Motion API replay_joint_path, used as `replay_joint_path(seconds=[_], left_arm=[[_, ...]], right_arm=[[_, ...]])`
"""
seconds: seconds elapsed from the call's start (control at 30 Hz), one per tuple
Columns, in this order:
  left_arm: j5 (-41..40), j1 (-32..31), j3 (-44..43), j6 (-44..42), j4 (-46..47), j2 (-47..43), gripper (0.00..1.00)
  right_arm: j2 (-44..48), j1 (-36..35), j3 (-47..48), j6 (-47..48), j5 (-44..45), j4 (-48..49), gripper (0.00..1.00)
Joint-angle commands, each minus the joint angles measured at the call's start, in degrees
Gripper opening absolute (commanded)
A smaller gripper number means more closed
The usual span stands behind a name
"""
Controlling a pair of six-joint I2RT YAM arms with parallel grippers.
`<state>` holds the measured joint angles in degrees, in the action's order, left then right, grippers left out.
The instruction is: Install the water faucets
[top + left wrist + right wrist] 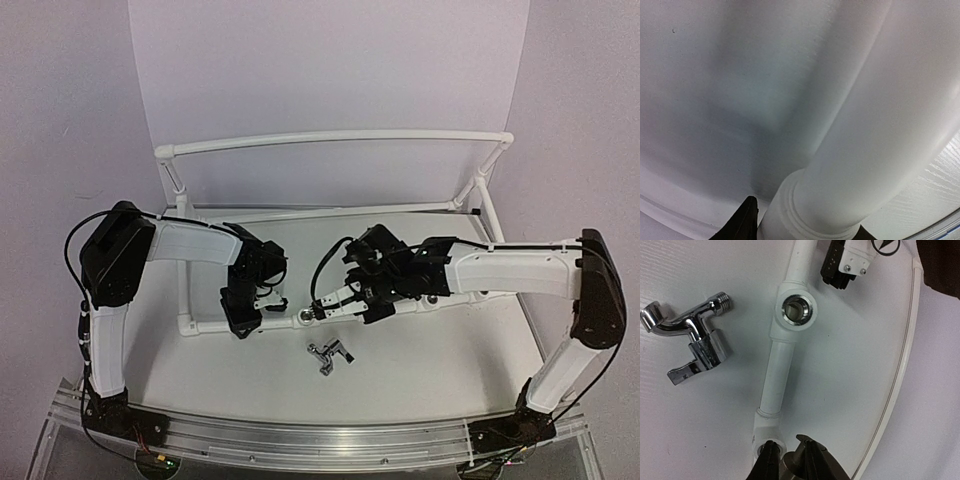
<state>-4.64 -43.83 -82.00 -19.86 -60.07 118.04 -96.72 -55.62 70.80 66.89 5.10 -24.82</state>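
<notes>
Clamping a short grey metal faucet stem (793, 463): right gripper (792, 454), both black fingers tight against it, rest of that part out of frame. Stem tip sits just beside the lower round socket (760, 437) of the white plastic pipe frame (777, 375); can't tell if they touch. Next along the same pipe, a silver-ringed round socket (797, 308) faces up. Left gripper (805, 230) is closed around the front pipe further along, a black fingertip (746, 222) on either side of the tube, next to a collar. Second shiny chrome water faucet (692, 340) lies on its side on the white table (430, 370), threaded end towards the pipe, apart from the frame and both grippers, on the near side of the front rail, between the arms
</notes>
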Motion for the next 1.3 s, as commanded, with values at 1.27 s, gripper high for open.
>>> replay_joint_path(seconds=[1.27], left_arm=[[10.9,1.6,-0.8,12.8,8.4,2.4,0.14]], right_arm=[[3.2,8.9,0.0,6.1,10.7,-7.0,0.11]])
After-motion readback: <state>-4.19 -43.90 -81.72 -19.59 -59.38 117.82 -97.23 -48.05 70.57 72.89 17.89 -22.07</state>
